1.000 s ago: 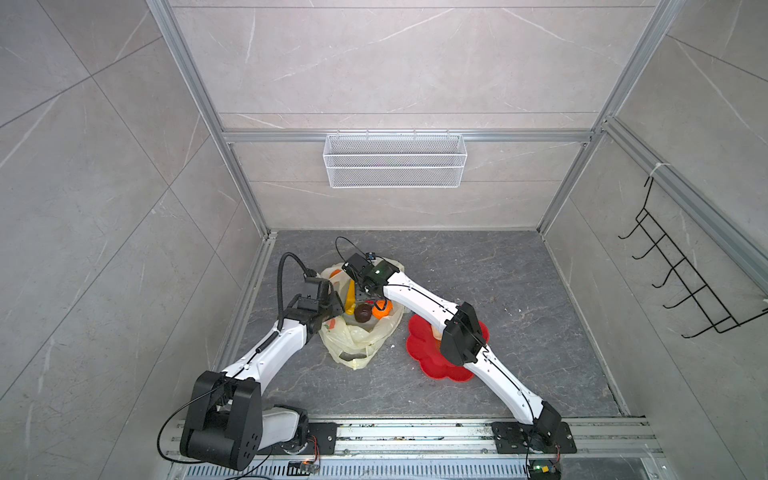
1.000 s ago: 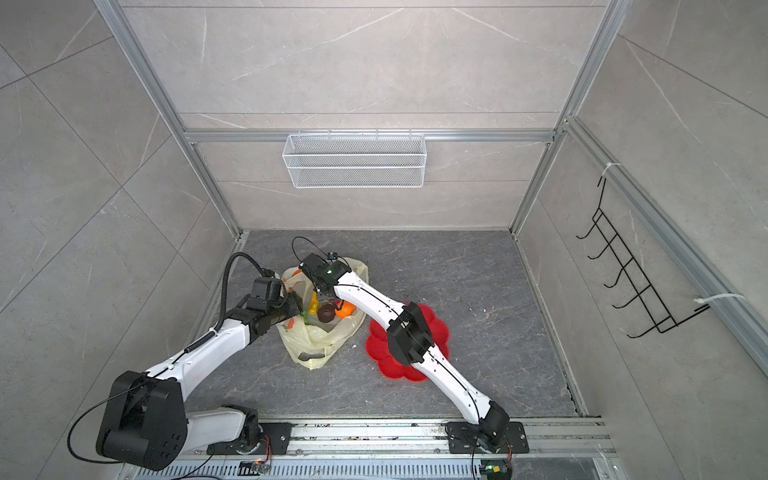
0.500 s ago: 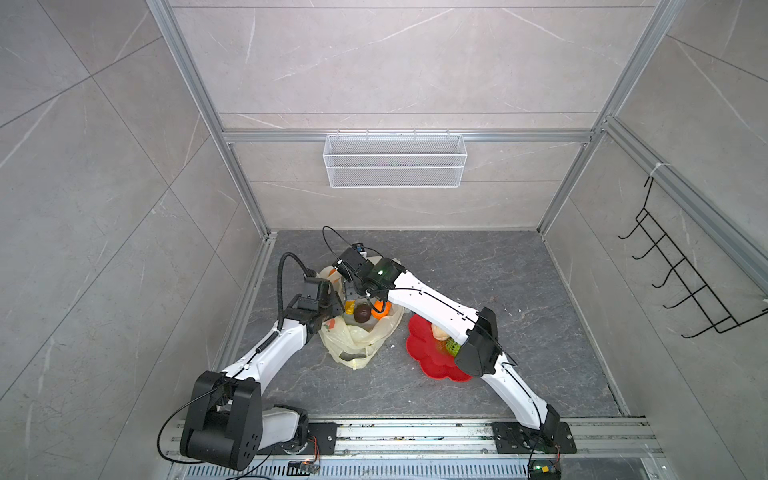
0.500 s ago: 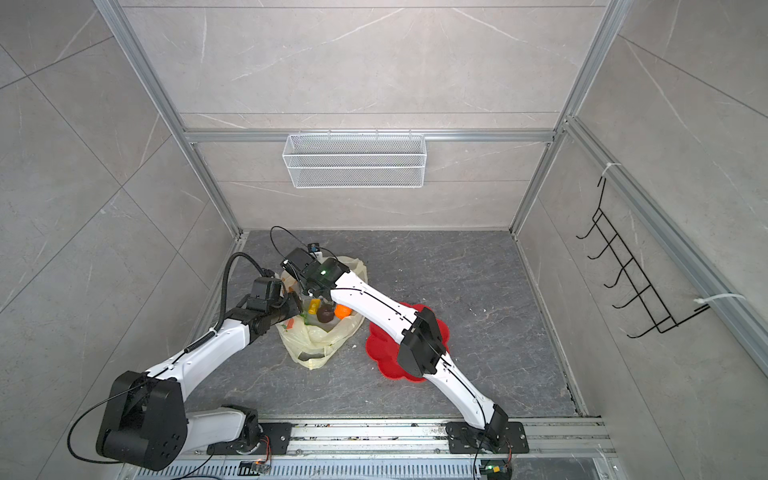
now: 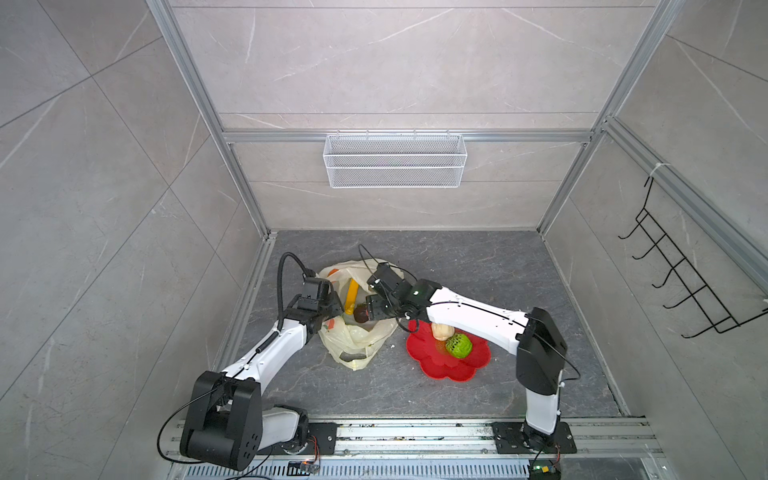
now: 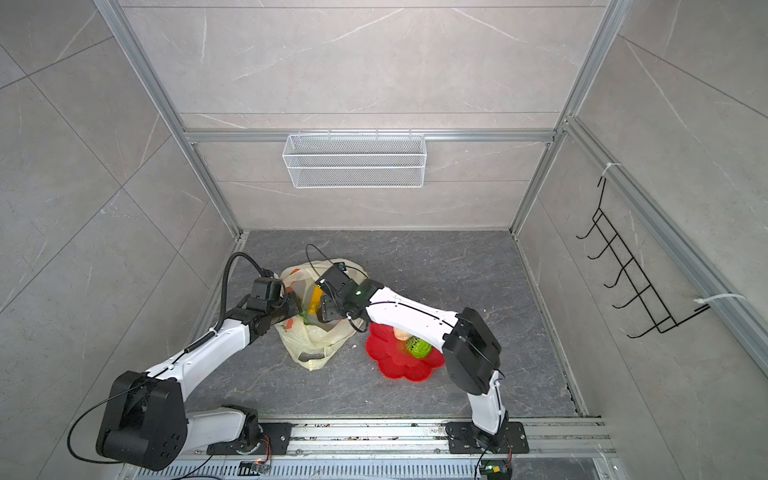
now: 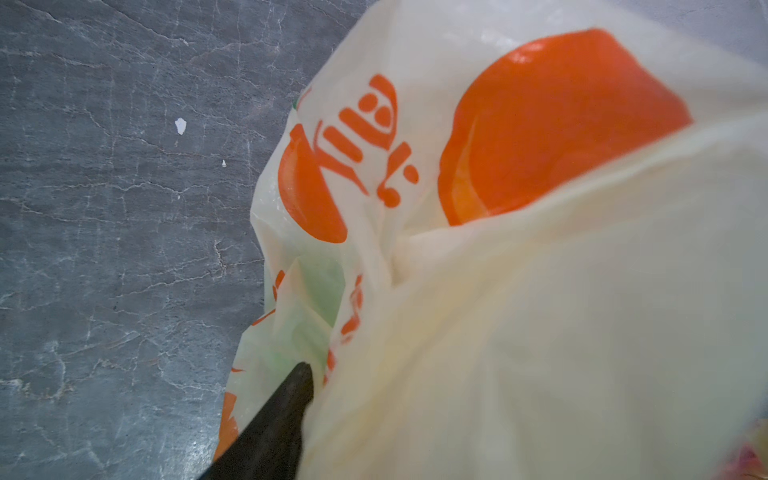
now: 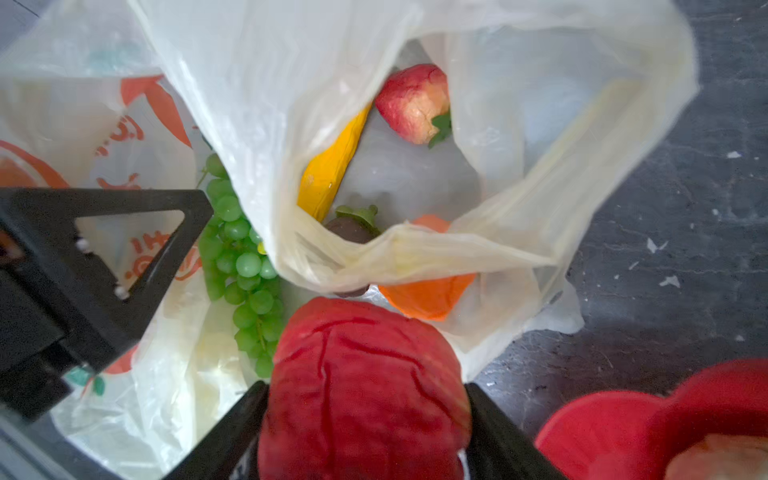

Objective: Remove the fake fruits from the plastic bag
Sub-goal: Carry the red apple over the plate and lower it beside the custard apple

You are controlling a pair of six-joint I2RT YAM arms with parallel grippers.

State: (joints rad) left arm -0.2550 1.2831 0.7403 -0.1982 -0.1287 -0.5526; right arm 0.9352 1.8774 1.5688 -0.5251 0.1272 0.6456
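At 9 o'clock you have a wall of large grey marbled tiles (image 5: 83, 208) edged by an aluminium frame. Your left arm (image 5: 274, 353) runs from the rail (image 5: 415, 432) at 6 o'clock up towards 1 o'clock. The left tool (image 5: 334, 307) sits at the 9 o'clock rim of the plastic bag (image 5: 357, 340). In the left wrist view bag film drapes over one black finger (image 7: 270, 428) and hides the rest, so you cannot tell whether that tool is apart or pinching the film.

The bag lies crumpled on the dark grey veined tabletop (image 5: 478, 270), at about 9 o'clock of its centre, with its mouth gaping. Inside it the right wrist view shows you the green grapes (image 8: 241, 257), yellow banana (image 8: 332, 166), strawberry (image 8: 415, 104), dark brown fruit (image 8: 353, 228) and orange (image 8: 428, 291).

Your right tool (image 8: 363, 386) is clamped on the red bumpy fruit (image 8: 361, 415) at the bag's mouth, with a finger pressed to each side. White flecks (image 8: 669, 282) dot the tabletop beside the bag.

At 4 o'clock of the bag, just beside it, the red flower-shaped dish (image 5: 453, 370) holds the cream fruit (image 5: 441, 330) and green bumpy fruit (image 5: 459, 345) side by side, and your right arm (image 5: 478, 320) passes above them.

A white wire basket (image 5: 395, 166) hangs on the back wall at 12 o'clock, and a black hook rack (image 5: 681, 282) hangs on the wall at 3 o'clock
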